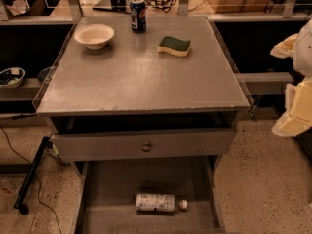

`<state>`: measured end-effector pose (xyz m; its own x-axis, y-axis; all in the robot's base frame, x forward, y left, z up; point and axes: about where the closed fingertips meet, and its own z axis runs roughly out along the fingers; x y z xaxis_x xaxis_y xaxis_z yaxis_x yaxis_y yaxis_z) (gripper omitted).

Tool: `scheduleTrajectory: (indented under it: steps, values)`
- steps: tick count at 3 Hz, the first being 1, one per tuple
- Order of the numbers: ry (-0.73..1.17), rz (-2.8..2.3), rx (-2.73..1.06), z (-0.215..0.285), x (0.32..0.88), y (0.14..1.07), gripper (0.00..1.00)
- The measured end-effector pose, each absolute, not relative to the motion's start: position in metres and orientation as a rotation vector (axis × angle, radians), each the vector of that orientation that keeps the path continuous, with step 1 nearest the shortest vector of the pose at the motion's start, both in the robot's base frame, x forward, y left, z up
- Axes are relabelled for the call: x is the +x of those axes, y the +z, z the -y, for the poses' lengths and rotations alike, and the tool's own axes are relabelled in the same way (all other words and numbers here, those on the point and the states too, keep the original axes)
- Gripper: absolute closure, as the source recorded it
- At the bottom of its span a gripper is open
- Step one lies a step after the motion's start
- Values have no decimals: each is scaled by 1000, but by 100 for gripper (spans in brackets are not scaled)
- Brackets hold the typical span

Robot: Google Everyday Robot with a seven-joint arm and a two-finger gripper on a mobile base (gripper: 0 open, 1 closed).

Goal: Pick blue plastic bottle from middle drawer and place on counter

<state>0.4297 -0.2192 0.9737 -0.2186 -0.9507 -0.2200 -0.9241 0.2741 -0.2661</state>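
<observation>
The blue plastic bottle (159, 203) lies on its side in the open middle drawer (107, 189), its white cap pointing right. The grey speckled counter (141, 77) is above it. My gripper (295, 108) is at the right edge of the view, level with the counter's front edge, far right of and above the bottle. It holds nothing that I can see.
On the counter stand a white bowl (94, 35), a dark blue Pepsi can (138, 15) and a green and yellow sponge (174, 46). A closed drawer front with a round knob (146, 146) sits above the open drawer. A black bar (31, 177) and a cable lie on the floor at left.
</observation>
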Motion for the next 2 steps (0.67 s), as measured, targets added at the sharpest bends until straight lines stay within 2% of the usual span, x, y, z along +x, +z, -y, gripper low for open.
scheduleTrajectory:
  steps: [2]
  values:
    - [-147,-2154,-1780,208,417,932,0]
